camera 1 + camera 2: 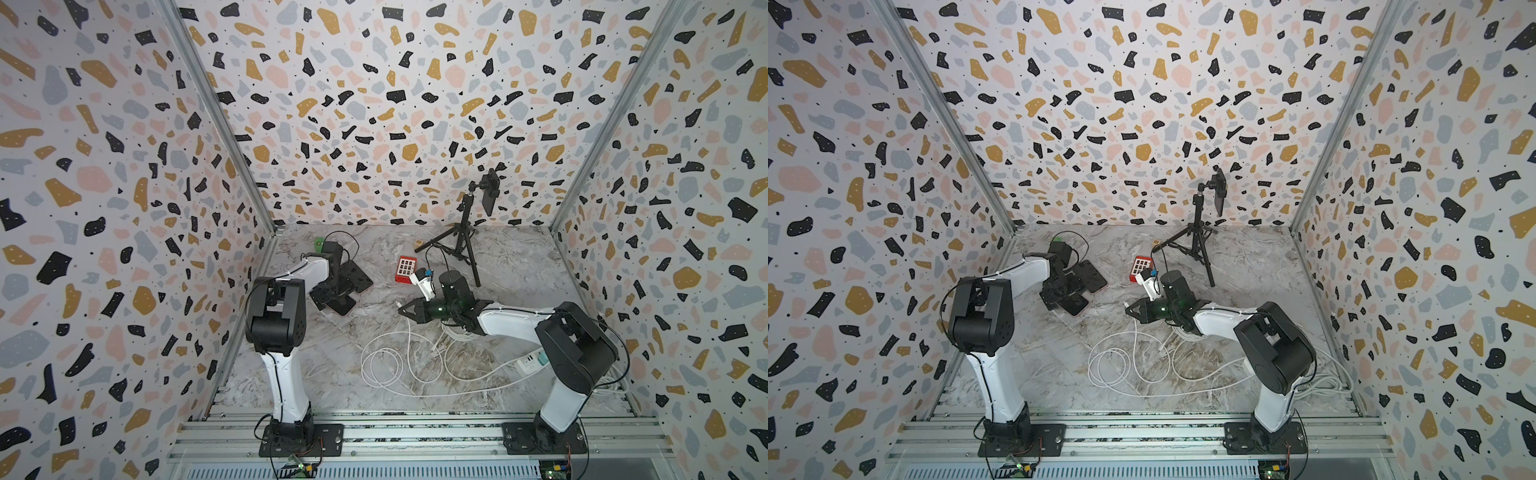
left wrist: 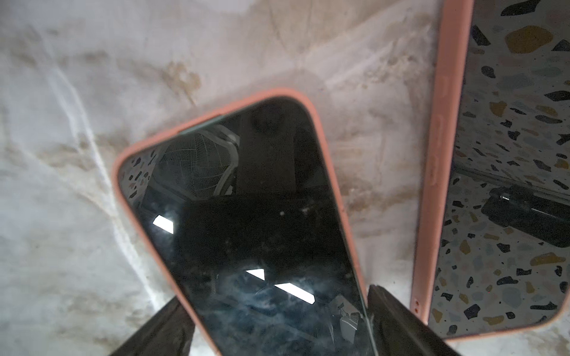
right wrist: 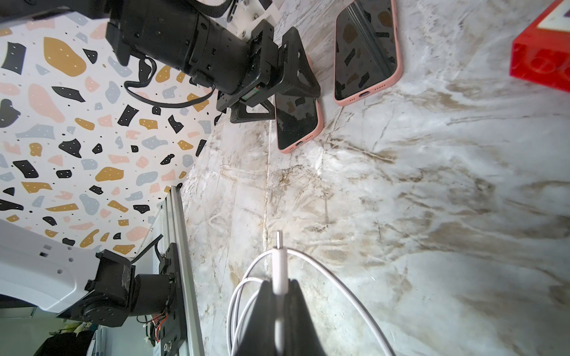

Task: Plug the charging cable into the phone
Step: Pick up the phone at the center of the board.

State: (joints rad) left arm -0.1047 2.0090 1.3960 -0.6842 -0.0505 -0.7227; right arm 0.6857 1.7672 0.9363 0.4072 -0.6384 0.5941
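While the plug is still out of the phone, here's the layout.

Top views: left gripper point(image 1: 336, 287) sits over the phone point(image 1: 344, 308) on the left part of the table point(image 1: 511, 270). A second phone point(image 1: 360, 276) lies just beside it, farther back. Right gripper point(image 1: 401, 308) is mid-table, pinching the plug point(image 1: 399, 305) of the charging cable point(image 1: 382, 365), with the slack looped nearer the bases. The phone lies to the right gripper's left, near but apart. The right arm carries the plug, so I'd expect it to do the insert while the left arm steadies.

Left wrist: jaws spread, one finger point(image 2: 398, 320) on each side of the phone's point(image 2: 246, 215) pink case, across its short axis. Can't tell from here whether the pads actually bear on the case. The second phone point(image 2: 509, 185) lies alongside, not touching.

Right wrist: jaws pressed together on the white plug point(image 3: 279, 265), metal tip sticking out front. The phone's port point(image 3: 298, 143) faces the plug, well apart, with bare table between. The phone's long axis is nearly in line with the plug's, slightly skewed. My read: a small sideways and yaw trim, then push straight along that axis. Risk: the second phone point(image 3: 367, 52) also points its port end this way. Red block point(image 3: 543, 55) is well off the path.
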